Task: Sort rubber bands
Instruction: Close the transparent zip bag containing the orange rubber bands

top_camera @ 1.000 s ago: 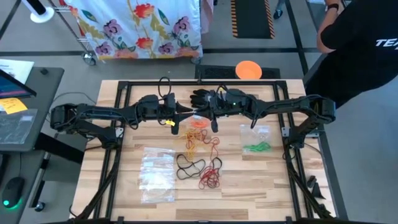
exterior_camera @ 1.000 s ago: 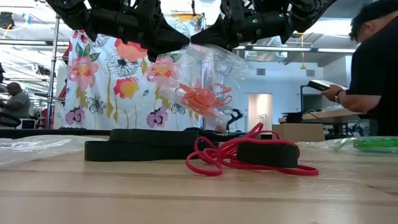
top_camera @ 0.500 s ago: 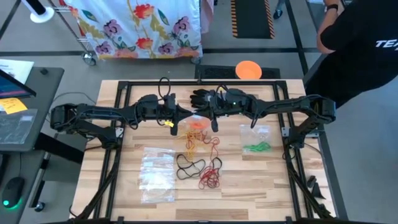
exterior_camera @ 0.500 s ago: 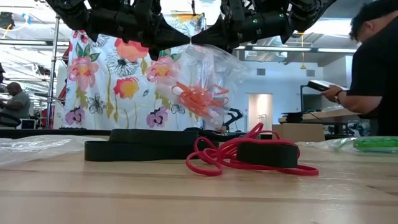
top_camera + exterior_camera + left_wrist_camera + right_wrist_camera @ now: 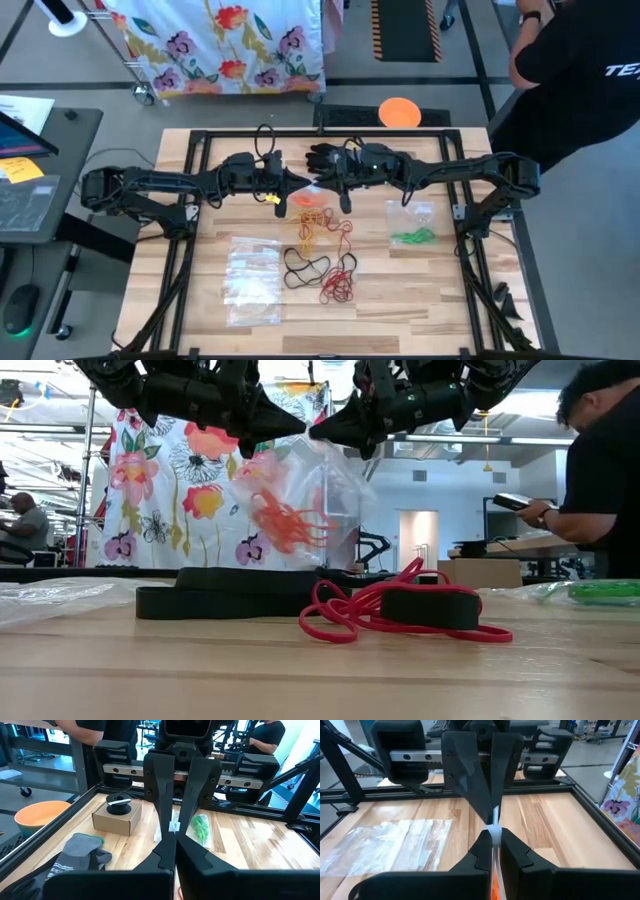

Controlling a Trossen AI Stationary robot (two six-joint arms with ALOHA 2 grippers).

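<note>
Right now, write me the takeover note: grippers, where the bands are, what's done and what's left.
Left gripper: shut on the clear bag, held above the table.
Right gripper: shut on the same bag's top edge, facing the left one.
Orange bands: inside the held bag.
Green bands: bagged on the table's right.
Left to sort: loose yellow bands, black bands and red bands mid-table; empty bags lie to their left.

We note the person (image 5: 608, 470) in the low view is cut off by the right edge. From above, the black glove (image 5: 325, 157) lies largely hidden beneath the right claw (image 5: 337, 180). The orange rubber bands (image 5: 290, 522) blur through their clear bag (image 5: 320, 500); we cannot count them. In both wrist views the claw bodies run off the bottom.
</note>
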